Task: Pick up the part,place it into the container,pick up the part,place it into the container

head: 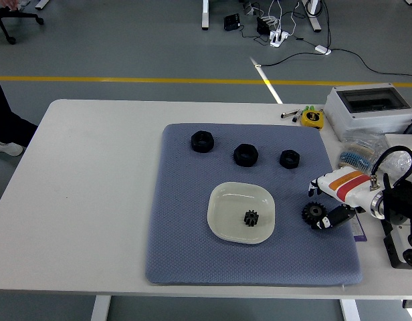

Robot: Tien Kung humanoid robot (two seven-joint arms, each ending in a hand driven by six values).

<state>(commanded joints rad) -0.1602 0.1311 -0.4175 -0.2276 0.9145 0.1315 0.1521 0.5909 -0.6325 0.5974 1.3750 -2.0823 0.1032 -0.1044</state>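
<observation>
Blue mat (192,254): black toothed gear (312,213) beside right hand (333,200), fingers (339,216) loose, ungripping.

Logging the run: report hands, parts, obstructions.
Right hand at gear on mat, grasp unclear. Left out of view. Small gear in dish. Nothing between gear and dish.

Right hand (332,200): white shell was seen, banded in orange and red, with black fingers. A silver wrist collar, black forearm and looped black cable were noted.
</observation>
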